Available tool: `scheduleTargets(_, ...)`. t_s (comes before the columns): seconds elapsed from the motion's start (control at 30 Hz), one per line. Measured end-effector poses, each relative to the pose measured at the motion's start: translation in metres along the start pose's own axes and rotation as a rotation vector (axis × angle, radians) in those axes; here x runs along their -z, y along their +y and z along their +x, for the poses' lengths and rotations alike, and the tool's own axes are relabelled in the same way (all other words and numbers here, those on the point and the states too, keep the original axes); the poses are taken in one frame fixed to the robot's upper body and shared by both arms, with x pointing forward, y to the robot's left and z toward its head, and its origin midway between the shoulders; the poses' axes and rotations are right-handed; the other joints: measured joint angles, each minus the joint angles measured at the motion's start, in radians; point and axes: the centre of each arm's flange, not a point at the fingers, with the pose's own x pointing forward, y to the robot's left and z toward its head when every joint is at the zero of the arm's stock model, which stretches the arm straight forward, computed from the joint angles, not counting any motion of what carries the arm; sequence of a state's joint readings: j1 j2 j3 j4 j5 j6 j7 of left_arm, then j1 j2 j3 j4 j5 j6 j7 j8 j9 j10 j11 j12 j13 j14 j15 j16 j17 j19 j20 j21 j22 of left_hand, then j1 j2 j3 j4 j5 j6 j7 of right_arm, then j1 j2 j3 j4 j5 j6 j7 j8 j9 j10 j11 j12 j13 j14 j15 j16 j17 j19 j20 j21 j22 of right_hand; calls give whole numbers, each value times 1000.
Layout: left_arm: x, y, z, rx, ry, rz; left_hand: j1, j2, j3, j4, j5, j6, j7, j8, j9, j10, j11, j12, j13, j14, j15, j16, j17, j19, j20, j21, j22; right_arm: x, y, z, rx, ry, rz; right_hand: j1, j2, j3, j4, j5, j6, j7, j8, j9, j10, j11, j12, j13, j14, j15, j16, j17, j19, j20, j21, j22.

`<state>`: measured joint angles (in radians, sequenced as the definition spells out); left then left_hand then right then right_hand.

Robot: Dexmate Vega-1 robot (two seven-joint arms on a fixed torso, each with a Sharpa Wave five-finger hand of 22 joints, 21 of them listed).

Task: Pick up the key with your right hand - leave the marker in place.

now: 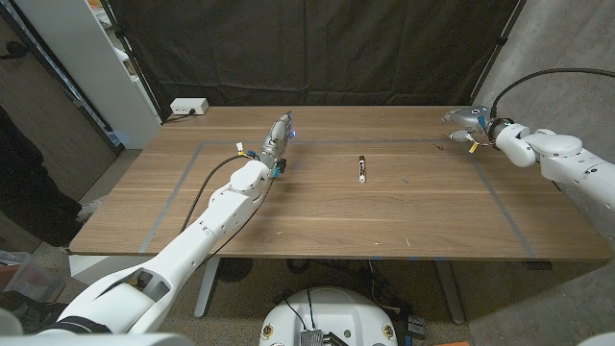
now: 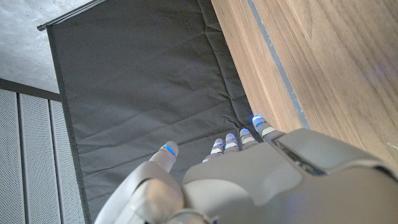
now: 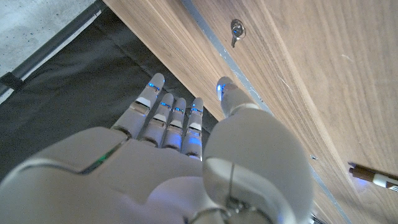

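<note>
Your right robot hand (image 1: pixel 469 123) is hovering over the far right corner of the worktop (image 1: pixel 317 216), and it is holding nothing. In the right wrist view its fingers (image 3: pixel 168 112) are lying straight and close together with the thumb standing apart, so the hand is open and not yet wrapping anything.

The key (image 3: pixel 236 30) is lying on the wood just ahead of those fingertips, apart from them, right beside the grey tape line (image 3: pixel 214 43) that is running across the worktop. From the head view it is showing as a small dark speck (image 1: pixel 437 147) just beside the right hand, on the side toward the middle of the worktop. You are not touching it yet.

The marker (image 1: pixel 361 169) is lying near the middle of the worktop, well apart from both hands, so that half of the instruction is holding as things stand.

Your left robot hand (image 1: pixel 277 137) is resting out over the worktop left of the marker, fingers extended and empty. The left wrist view shows its fingers (image 2: pixel 239 140) pointing toward the dark curtain (image 2: pixel 143 93) with nothing between them.

So the pickup itself is, in my judgement, all ahead of you: you are positioned close, but the reach, the pinch and the lift are still to be done. The key is looking thin and flat on the wood, so it is likely going to need a careful fingertip pinch.
</note>
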<state>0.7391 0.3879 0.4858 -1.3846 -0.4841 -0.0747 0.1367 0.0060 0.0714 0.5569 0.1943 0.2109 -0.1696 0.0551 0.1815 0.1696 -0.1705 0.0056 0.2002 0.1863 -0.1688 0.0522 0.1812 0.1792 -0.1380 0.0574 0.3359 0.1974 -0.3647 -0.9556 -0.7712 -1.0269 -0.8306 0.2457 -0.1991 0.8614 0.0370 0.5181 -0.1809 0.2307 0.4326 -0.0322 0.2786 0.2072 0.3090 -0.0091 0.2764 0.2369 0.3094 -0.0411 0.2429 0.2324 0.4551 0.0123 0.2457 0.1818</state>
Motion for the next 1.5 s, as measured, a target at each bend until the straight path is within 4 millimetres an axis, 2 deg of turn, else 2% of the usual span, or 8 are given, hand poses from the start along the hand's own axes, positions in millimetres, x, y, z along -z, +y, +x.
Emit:
scheduleTargets(0.1, 1, 0, 1, 3, 2, -2, 0, 0, 0, 0, 0, 0, 0, 0, 0, 0, 0, 0, 0, 0, 0, 0, 0, -3, 3, 0, 0, -2, 3, 1, -5, -5, -5, 5, -5, 3, 3, 0, 8, -8, 8, 0, 2, -2, 0, 0, 0, 0, 0, 3, 3, -3, 0, 0)
scheduleTargets(0.4, 2, 0, 2, 6, 7, -7, 0, 0, -4, -4, 0, 0, 0, 0, 0, 0, 0, 0, 0, 0, 0, 0, 0, -5, 5, 0, 0, -5, 6, 3, -16, -10, -21, 5, -5, 5, 6, 8, 9, -9, 8, 0, 0, -8, -9, 0, 0, 0, -7, 3, 3, -3, 0, 0)
scheduleTargets(0.5, 3, 0, 3, 7, 8, -7, 0, 0, -4, -4, 4, 0, 0, 0, 0, 0, 0, 0, 0, 0, 0, 0, 0, -5, 5, 0, 0, -6, 8, 4, -24, -8, -29, 11, -11, 5, 6, 8, 16, -16, 8, 0, -5, -13, -9, 0, 0, 0, -7, 2, 3, -3, 0, 0)
scheduleTargets(0.67, 3, -1, 3, 9, 9, -8, 0, 0, -7, -1, 4, 0, 0, 0, 0, 0, 0, 0, 0, 0, 0, 0, 0, -5, 5, 0, 0, -7, 10, 5, -34, -5, -42, 20, -11, 5, 6, 13, 31, -30, 21, 2, -5, -13, -9, 0, 0, 0, -7, 7, 3, -3, 0, 0)
scheduleTargets(0.77, 3, -1, 3, 9, 8, -9, 0, 0, -7, -1, 4, 0, 0, 0, 0, 0, 0, 0, 0, 0, 0, 0, 0, -5, 5, 0, 0, -7, 12, 6, -39, -3, -47, 22, -9, 5, 6, 15, 41, -27, 29, 5, -5, -20, -15, 0, 0, 0, -7, 7, 3, -3, 0, 0)
scheduleTargets(1.13, 1, -3, 4, 13, 8, -9, 0, 0, -11, -5, 4, 0, 0, 0, 0, 0, 0, 0, 0, 0, 0, 0, 0, -5, 5, 0, 0, -8, 18, 6, -49, -6, -52, 29, -16, 9, 10, 21, 60, -27, 39, 8, -5, -20, -15, -1, 0, 0, -7, 12, 7, -7, 0, 0)
scheduleTargets(1.27, 1, -3, 4, 15, 9, -8, 0, 0, -14, -2, 4, 0, 0, 0, 0, 0, 0, 0, 0, 0, 0, 0, 0, -5, 5, 0, 0, -10, 20, 6, -54, -12, -50, 19, -26, -3, 23, 21, 74, -24, 47, 9, -3, -22, -15, -5, 0, 0, -7, 16, 7, -7, 0, 0)
scheduleTargets(1.5, 0, -5, 5, 18, 11, -6, 0, 0, -16, -1, 4, 0, 0, 0, 0, 0, 0, 0, 0, 0, 0, 0, 0, -5, 5, 0, 0, -11, 23, 7, -56, -15, -48, 16, -29, -5, 24, 28, 75, -25, 54, 14, -2, -23, -15, -5, 0, 0, -7, 21, 7, -7, 0, 0)
